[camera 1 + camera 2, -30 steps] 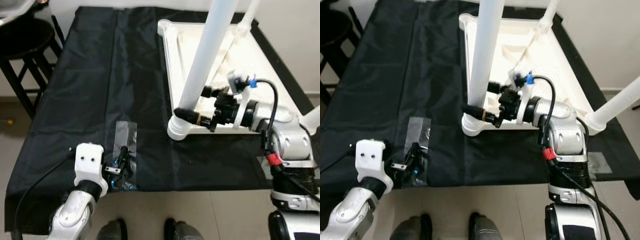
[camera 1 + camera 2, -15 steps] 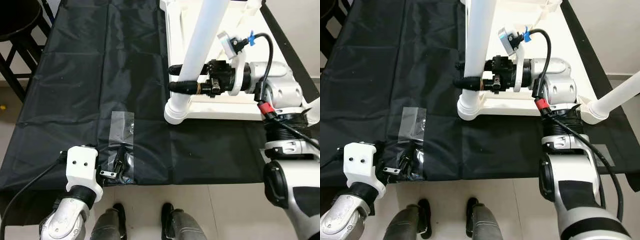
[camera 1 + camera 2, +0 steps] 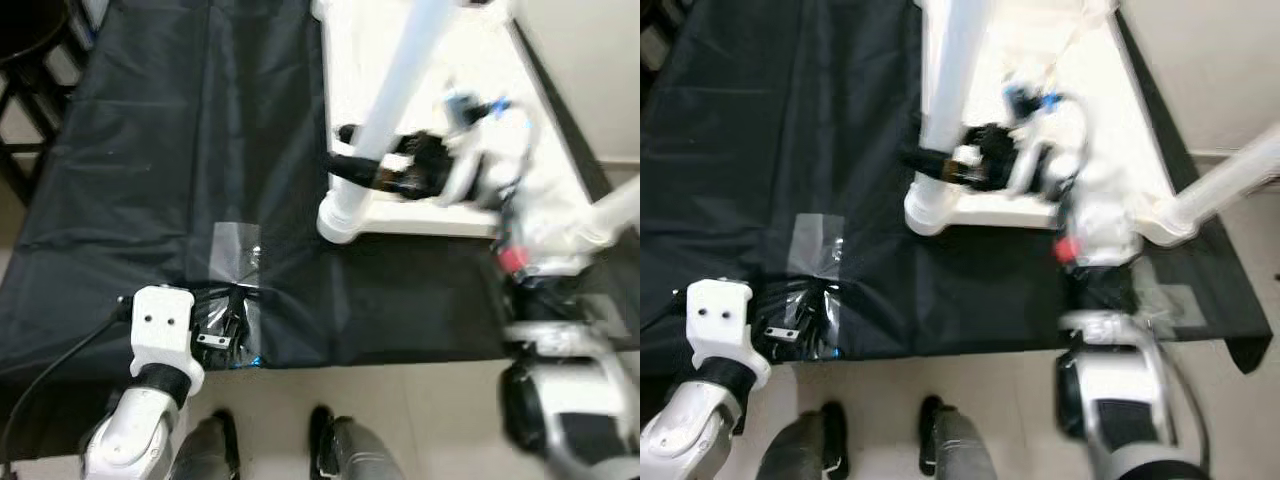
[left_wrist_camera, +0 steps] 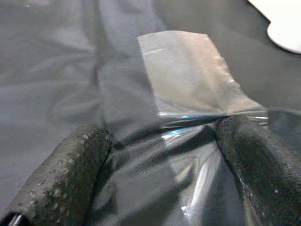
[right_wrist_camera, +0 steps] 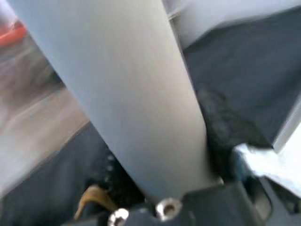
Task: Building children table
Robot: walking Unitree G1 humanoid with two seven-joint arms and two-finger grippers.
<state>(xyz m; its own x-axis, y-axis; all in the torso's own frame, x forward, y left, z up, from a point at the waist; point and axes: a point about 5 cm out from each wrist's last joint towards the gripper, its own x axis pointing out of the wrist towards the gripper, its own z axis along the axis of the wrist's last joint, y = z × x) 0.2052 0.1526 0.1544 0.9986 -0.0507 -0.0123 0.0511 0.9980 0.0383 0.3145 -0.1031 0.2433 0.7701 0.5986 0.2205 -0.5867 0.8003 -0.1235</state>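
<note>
Jaws of the right gripper (image 3: pixel 362 172) are clamped around the white table leg (image 3: pixel 395 90) just above its socket, the right wrist view showing the pale tube pressed between dark pads. That leg rises from the near-left corner of the upturned white tabletop (image 3: pixel 470 215), which lies on the black cloth (image 3: pixel 150 150) covering the counter; a 2nd leg (image 3: pixel 615 210) juts out from the tabletop's near-right corner. Compared with 0.5 s ago the head camera has shifted and the right arm is now smeared by motion blur, while its grip sits at the same height on the leg. My reading is that the wrist is turning to twist the leg tighter into its socket, so this leg is nearly seated and not yet released.

Jaws of the left gripper (image 3: pixel 228 325) are apart, 1 finger (image 4: pixel 56 181) on each side of the clear plastic hardware bag (image 3: pixel 238 262), which lies flat on the cloth well to the near left of the tabletop. This gripper has kept its place at the cloth's near edge over the last second. The bag looks thin and slippery, likely to slide or crumple when pinched. A person's feet (image 3: pixel 270 450) stand on the floor below that edge
</note>
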